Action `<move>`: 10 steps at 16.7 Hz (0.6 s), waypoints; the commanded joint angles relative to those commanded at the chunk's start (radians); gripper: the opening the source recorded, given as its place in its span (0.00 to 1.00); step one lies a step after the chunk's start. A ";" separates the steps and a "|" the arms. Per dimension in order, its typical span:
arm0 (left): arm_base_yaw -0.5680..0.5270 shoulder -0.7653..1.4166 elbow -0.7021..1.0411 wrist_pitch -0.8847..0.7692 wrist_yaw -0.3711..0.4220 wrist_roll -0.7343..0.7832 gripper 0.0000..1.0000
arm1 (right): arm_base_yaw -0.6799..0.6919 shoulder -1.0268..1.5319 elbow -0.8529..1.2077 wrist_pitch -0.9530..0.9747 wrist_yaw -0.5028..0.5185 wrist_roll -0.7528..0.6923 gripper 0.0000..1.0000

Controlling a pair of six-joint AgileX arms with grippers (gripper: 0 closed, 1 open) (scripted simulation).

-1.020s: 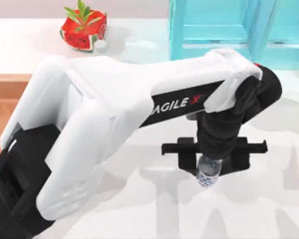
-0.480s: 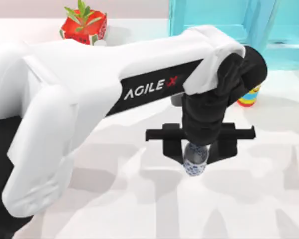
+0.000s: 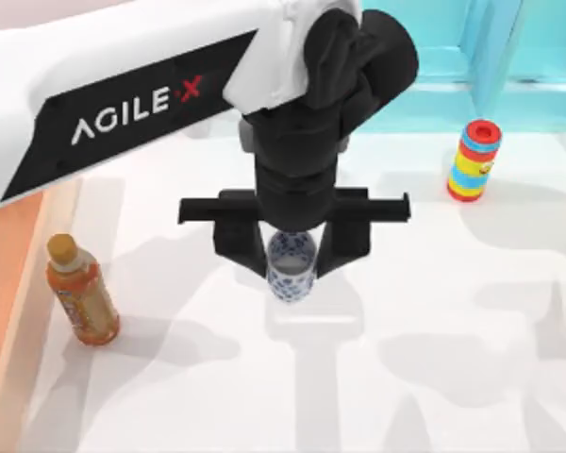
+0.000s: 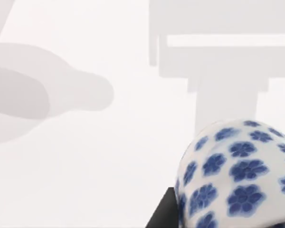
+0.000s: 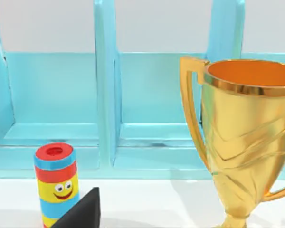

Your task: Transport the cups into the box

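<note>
Floral cup (image 3: 291,267), white with blue flowers, clamped between left gripper (image 3: 291,247) fingers near table (image 3: 434,359) centre, above the white surface; blue blossoms close up at the wrist (image 4: 237,173). Orange drink bottle (image 3: 81,293) at 9 o'clock of cup, beside orange-tan box wall (image 3: 9,283). Striped cylinder (image 3: 474,160) at 2 o'clock, before turquoise cabinet (image 3: 509,57). Gold trophy (image 5: 244,137) beside cylinder (image 5: 56,183) in right wrist view. Right gripper: cannot tell.

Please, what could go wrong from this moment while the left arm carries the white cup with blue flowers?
1. The left claw holds the floral cup above the table; if the grip is weak, the cup may slip and fall.
2. The orange bottle stands toward the table's left side, next to the box wall; a low carry that way might knock it over.
</note>
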 joint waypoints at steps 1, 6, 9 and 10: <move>0.000 0.000 0.000 0.000 0.000 0.000 0.00 | 0.000 0.000 0.000 0.000 0.000 0.000 1.00; 0.027 0.000 -0.001 -0.006 -0.002 0.035 0.00 | 0.000 0.000 0.000 0.000 0.000 0.000 1.00; 0.146 -0.016 -0.017 -0.028 -0.006 0.161 0.00 | 0.000 0.000 0.000 0.000 0.000 0.000 1.00; 0.203 -0.025 -0.024 -0.036 -0.007 0.221 0.00 | 0.000 0.000 0.000 0.000 0.000 0.000 1.00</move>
